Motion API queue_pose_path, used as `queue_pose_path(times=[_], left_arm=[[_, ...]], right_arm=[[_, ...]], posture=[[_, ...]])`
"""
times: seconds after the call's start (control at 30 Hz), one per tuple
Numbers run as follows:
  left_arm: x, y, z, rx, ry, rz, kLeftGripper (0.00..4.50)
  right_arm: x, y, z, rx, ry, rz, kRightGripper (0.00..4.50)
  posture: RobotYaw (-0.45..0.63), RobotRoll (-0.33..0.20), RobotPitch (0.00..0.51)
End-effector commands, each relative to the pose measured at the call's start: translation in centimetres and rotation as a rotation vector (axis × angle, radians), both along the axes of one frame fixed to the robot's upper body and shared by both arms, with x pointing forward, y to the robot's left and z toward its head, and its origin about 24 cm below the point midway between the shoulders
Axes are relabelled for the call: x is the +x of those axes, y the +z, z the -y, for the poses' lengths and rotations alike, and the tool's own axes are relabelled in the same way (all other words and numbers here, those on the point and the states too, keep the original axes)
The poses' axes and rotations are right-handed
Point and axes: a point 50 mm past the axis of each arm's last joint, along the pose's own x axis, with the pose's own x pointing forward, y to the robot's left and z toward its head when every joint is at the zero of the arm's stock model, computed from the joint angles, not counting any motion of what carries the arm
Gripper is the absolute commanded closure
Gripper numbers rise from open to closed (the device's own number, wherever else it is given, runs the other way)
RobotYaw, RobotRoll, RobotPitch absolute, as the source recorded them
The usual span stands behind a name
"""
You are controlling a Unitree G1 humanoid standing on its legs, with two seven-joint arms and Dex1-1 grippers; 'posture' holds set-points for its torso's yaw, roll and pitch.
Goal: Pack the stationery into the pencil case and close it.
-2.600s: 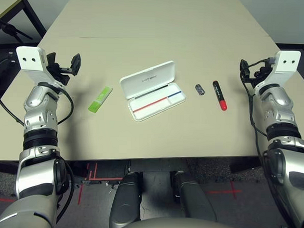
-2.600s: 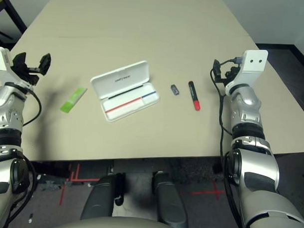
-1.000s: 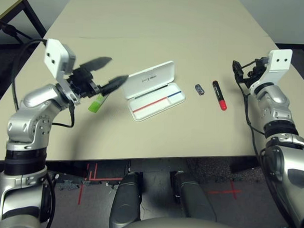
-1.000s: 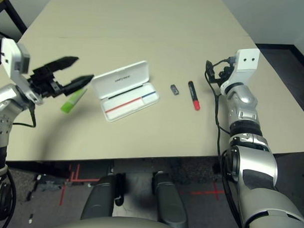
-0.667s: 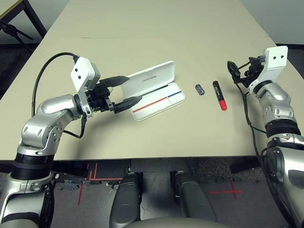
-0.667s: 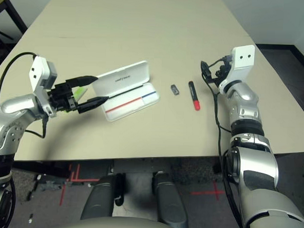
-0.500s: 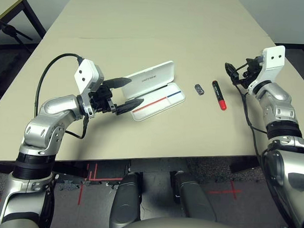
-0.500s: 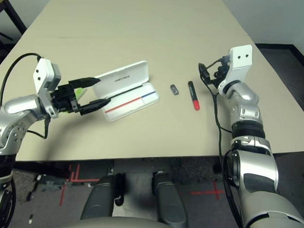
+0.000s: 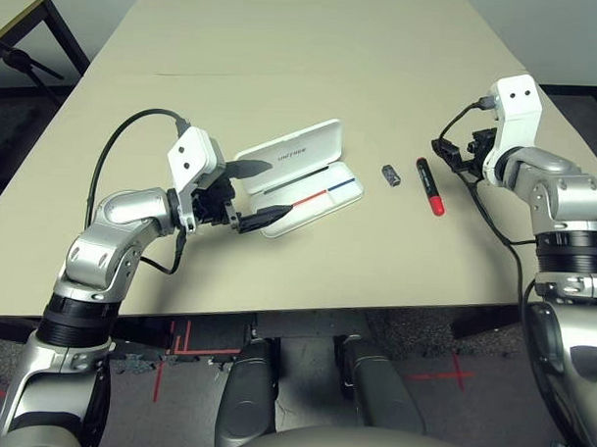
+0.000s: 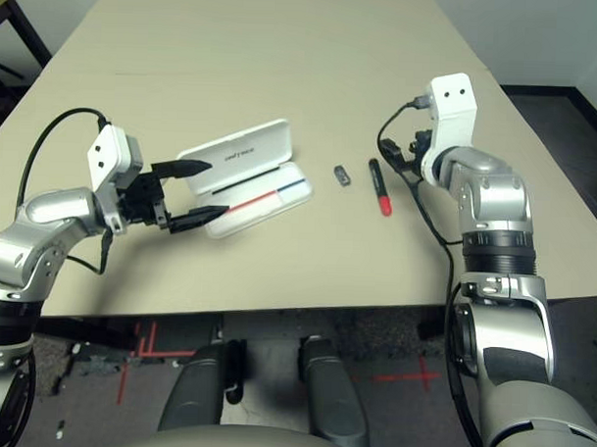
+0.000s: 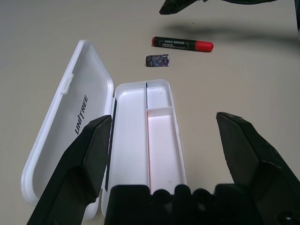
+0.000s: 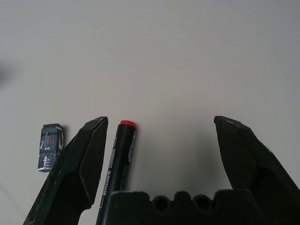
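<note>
White case [image 9: 298, 174], red-and-blue line inside; black marker [image 9: 428, 186], red cap; dark grey eraser [image 9: 390, 176]; beige counter [image 9: 314, 48].

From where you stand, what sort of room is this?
Probably a lab or office test area: a long beige table, red tape marks on dark carpet below, and another desk's black frame at the side.

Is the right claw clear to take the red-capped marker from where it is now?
Probably yes. The right claw is open just over the marker, which lies alone on the table. The small grey eraser beside it lies apart, outside the fingers.
</note>
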Motion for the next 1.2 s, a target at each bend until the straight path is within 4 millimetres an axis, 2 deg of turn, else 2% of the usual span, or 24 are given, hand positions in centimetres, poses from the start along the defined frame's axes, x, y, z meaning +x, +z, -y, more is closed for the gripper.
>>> queue_pose_path(times=[0.03,0.27,0.5,0.7,1.2], left_arm=[[0.1,-0.4,0.0,0.010,-0.001,-0.006,0.01],[0.0,-0.4,-0.2,0.015,0.013,-0.004,0.01],[-0.2,-0.8,-0.3,0.025,0.017,-0.014,0.01],[-0.3,-1.1,0.1,0.044,0.012,-0.031,0.01],[-1.1,-3.2,4.1,0.138,-0.072,-0.076,0.01]], right_arm=[[-0.2,0.7,-1.0,-0.012,0.059,-0.001,0.00],[-0.4,0.8,-2.2,-0.014,0.168,-0.006,0.00],[-2.1,0.5,-3.7,-0.041,0.484,0.017,0.00],[-4.8,0.2,-4.0,-0.047,0.784,-0.026,0.00],[-6.6,-0.3,-4.2,-0.048,0.931,-0.139,0.00]], posture=[[-0.10,0.000,0.149],[-0.08,0.000,0.147],[-0.08,0.000,0.147],[-0.08,0.000,0.147],[-0.08,0.000,0.151]])
